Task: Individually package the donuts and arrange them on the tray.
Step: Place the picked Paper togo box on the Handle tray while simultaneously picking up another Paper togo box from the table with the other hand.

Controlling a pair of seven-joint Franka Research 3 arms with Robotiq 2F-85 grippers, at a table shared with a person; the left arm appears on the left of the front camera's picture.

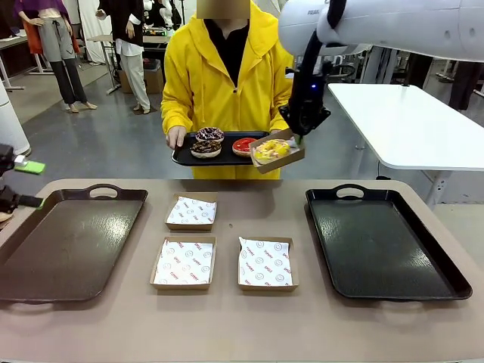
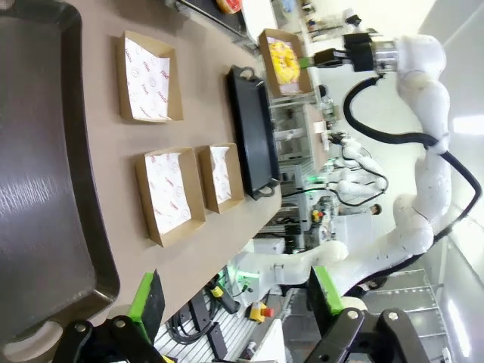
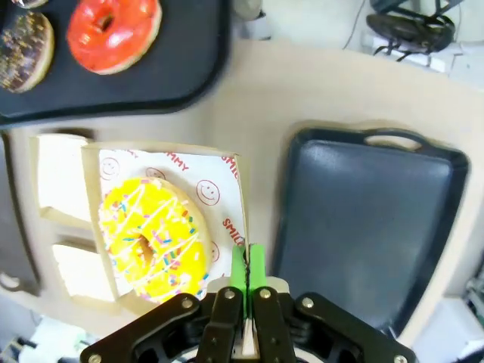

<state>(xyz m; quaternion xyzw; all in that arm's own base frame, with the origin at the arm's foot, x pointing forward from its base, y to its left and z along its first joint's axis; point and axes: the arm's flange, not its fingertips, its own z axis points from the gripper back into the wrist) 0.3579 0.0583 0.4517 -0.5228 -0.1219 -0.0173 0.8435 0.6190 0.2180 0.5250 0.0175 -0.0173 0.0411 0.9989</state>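
Right wrist view, entry one: my right gripper point(image 3: 247, 266), pads pressed shut on the near wall of a brown card box point(image 3: 218, 181) lined with printed paper. The yellow donut point(image 3: 155, 238) lies inside it, at lower left of the frame.

- Yellow donut, handling: I judge it soft, with a glaze that would smear or stick. It should not be pinched itself, so the box wall is the right place to hold.
- Box, handling: light, thin card. Held by one wall alone it is likely to flex and sag. In the front view it hangs tilted at upper centre, beside the small black tray point(image 1: 184, 158) that the person carries, so the donut could slide toward the low side.
- Red donut point(image 3: 113, 32) and a chocolate donut point(image 3: 24, 49): upper left of the right wrist frame, on that small tray. The front view shows two chocolate ones there, sprinkled point(image 1: 209, 134) and crumbed point(image 1: 206, 150), not yet boxed.
- Left gripper point(image 2: 236, 299): fingers spread wide at the bottom of the left wrist frame, nothing between them.
- Surface: a tan table point(image 1: 227, 325), smooth and level. Three empty lined boxes point(image 1: 184, 262) sit mid-frame, apart from one another.
- Large dark trays: one at lower left point(image 1: 68, 242), one at lower right point(image 1: 386, 242), both bare — the right one looks the nearer landing place for this box.
- Room: grey floor and a white table point(image 1: 408, 121) at upper right, well behind the work.
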